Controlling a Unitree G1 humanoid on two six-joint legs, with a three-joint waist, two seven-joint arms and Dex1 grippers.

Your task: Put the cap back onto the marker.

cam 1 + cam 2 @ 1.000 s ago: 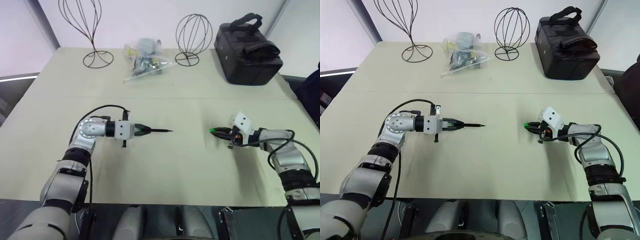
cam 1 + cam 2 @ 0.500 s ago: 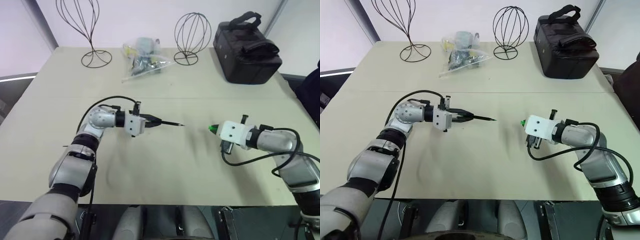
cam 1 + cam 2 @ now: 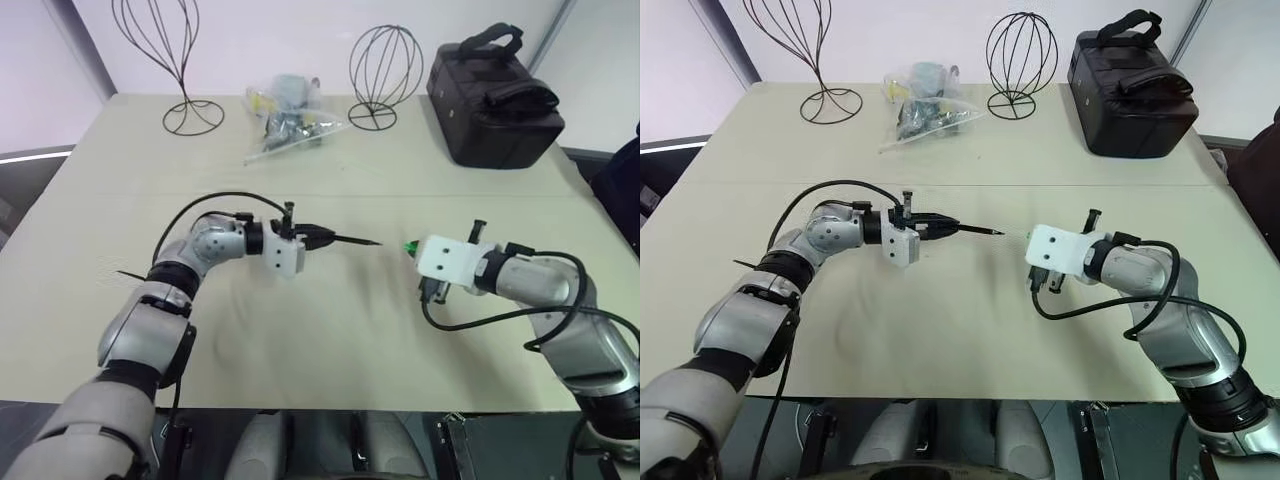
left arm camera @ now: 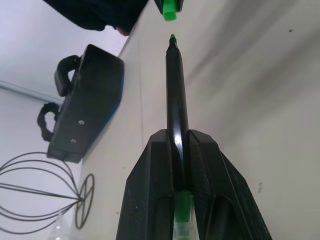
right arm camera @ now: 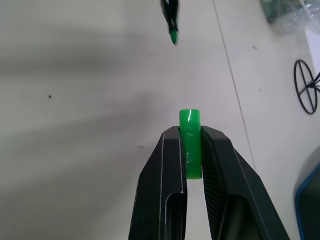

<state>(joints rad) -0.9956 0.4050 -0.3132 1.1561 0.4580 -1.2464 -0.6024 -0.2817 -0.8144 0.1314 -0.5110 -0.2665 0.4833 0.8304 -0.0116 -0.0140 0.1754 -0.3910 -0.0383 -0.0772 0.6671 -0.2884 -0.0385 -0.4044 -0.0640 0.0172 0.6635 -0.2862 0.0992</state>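
My left gripper (image 3: 312, 237) is shut on the marker (image 3: 345, 240), a thin dark stick held above the table with its pointed tip aimed to the right. The left wrist view shows the marker (image 4: 176, 95) running out between the black fingers to a green tip. My right gripper (image 3: 412, 249) is shut on the cap (image 3: 410, 248), a tiny bright green cylinder facing the marker tip across a short gap. In the right wrist view the cap (image 5: 190, 131) is pinched between the fingers, with the marker tip (image 5: 172, 25) ahead of it and off to one side.
At the back of the beige table (image 3: 330, 330) stand two wire forms (image 3: 176, 60) (image 3: 385, 70), a clear bag of small items (image 3: 285, 115) between them, and a black bag (image 3: 492, 95) at the right.
Both arms have risen and come toward each other. The marker tip and the cap now stand much closer together, and both wrists have rolled.
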